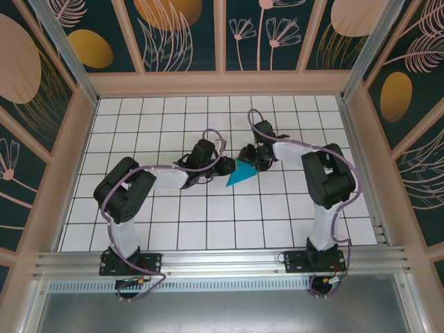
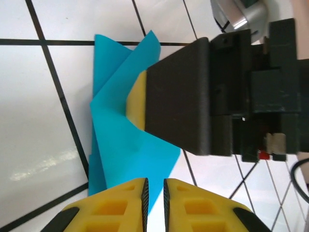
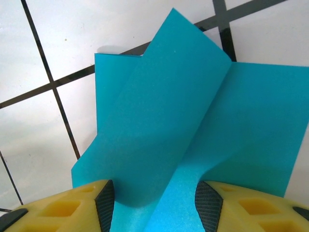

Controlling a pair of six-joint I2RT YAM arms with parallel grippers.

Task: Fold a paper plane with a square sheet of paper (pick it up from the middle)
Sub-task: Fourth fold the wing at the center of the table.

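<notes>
White tiled table (image 1: 139,229). Mid-table: teal sheet (image 1: 241,175), partly folded, flaps lifting off the surface. Looks light, thin and floppy. Creases easily and prob. slides on the smooth top, so calls for a gentle pinch near the centre ridge, not at a loose corner. Right gripper (image 3: 157,193): abt half open, straddling the raised fold, pads (image 3: 207,208) either side w/ no clamp on it. Left gripper (image 2: 155,186): nearly closed, narrow slit only, at the sheet's near edge. Can't tell whether anything's pinched.
</notes>
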